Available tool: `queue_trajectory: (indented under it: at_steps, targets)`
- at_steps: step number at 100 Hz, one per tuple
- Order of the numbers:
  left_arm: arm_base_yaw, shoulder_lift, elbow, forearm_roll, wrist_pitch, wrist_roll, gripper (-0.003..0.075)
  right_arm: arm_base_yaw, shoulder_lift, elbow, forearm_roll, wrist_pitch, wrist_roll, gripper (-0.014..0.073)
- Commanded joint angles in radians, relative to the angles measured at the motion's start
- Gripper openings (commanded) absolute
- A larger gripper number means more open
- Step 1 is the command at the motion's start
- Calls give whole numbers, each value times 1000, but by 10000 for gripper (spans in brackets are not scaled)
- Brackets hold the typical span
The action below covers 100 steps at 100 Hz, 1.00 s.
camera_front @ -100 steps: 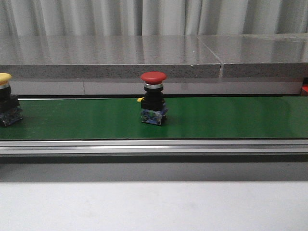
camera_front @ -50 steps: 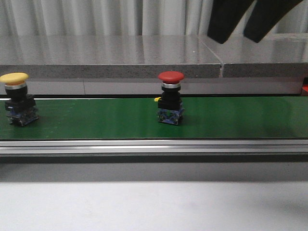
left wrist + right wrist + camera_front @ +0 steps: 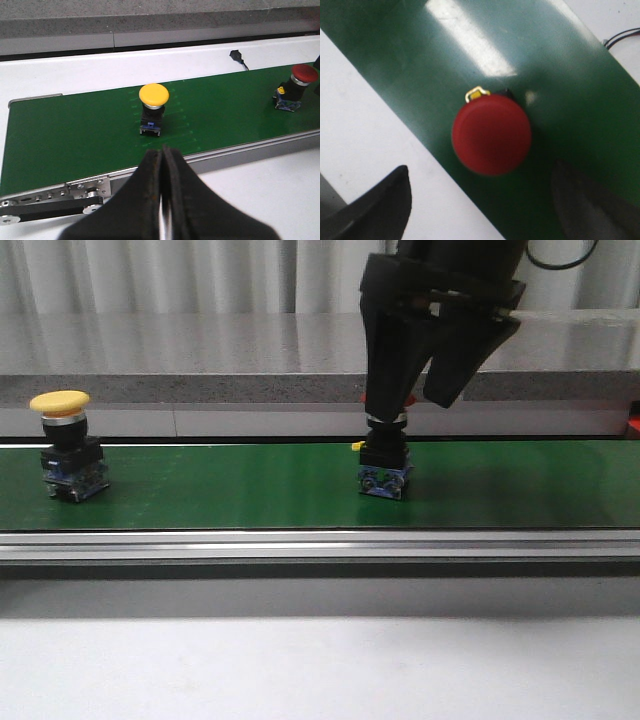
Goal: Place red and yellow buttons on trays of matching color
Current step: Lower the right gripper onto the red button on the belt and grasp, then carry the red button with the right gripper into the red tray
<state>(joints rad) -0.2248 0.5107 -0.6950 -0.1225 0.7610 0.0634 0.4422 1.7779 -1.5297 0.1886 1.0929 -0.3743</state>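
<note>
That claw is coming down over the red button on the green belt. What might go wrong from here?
The right gripper is open around the red button, which looks centred between the fingers, so closing should grab it rather than tip it over. The belt has carried both buttons along in the last second, so a late close could miss. Meanwhile the yellow button rides on untouched; the left gripper is shut.

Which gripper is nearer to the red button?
Right. The right gripper hangs open directly over the red button, straddling it. The left gripper is shut, far off, well back from the yellow button.
</note>
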Motion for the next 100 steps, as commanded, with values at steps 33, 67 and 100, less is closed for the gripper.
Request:
queue_trajectory:
  at_steps: [33,67,100]
  targets:
    - [-8,4,-25,-18,-64,-1,-21,-11,-27,-35,17,-106,-18,241]
    - [-8,4,-25,-18,-64,-1,-21,-112,-100,-33,17,-100,138,239]
    - [-8,4,-25,-18,-64,-1,-21,-370,-198,-31,17,-51,271,239]
